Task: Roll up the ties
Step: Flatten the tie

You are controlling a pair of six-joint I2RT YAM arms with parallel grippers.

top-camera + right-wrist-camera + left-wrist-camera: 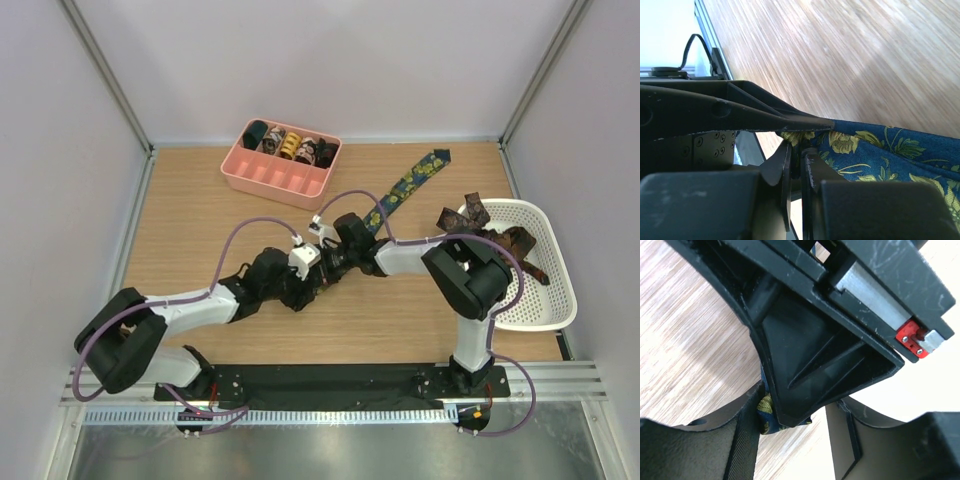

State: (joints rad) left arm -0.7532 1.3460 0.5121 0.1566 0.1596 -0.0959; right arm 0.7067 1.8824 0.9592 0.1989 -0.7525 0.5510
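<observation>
No writing, label, brand, number or sign could be read on anything in any of the three views.

table [200,210]: wood, matt, fine grain | tie [890,150]: printed cloth, smooth | tray [270,180]: pink plastic, smooth | basket [540,318]: white plastic

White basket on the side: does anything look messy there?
Yes. The brown ties lie in a loose tangle, with ends poking over the rim of the white basket, unlike the neat coils in the pink tray.
</observation>
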